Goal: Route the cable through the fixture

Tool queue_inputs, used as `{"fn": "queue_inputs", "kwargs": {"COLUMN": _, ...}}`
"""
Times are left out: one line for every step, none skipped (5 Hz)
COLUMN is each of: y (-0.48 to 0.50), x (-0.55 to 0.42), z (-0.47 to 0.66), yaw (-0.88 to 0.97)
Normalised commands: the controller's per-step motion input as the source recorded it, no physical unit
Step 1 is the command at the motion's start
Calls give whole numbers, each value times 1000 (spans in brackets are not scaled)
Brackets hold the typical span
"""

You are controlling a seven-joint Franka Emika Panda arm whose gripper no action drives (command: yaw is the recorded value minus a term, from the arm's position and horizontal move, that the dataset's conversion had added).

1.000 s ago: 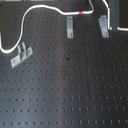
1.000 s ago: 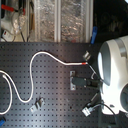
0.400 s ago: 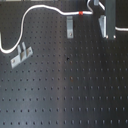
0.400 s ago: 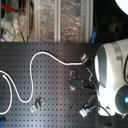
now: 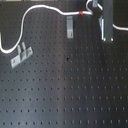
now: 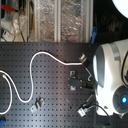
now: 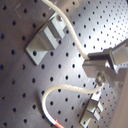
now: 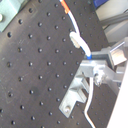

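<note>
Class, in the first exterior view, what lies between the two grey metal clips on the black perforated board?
Only bare black perforated board lies between the left grey metal clip and the upper grey metal clip; the white cable arcs above that stretch.

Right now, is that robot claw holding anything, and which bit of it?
Yes: the gripper pinches the white cable, a little past its red band, at its blue mark.

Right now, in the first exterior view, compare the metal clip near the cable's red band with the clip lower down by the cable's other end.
The clip near the red band stands nearly square to the picture; the lower clip lies tilted. The cable runs just above the first clip, while it curves close past the lower clip's end. Both are small grey metal pieces on the black perforated board.
</note>
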Motion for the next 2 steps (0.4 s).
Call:
{"fn": "queue_inputs", "kwargs": {"y": 75, "x": -109, "z": 193, "yaw": 0}}
{"fn": "queue_inputs", "kwargs": {"y": 114, "x": -120, "z": 232, "yaw": 0}}
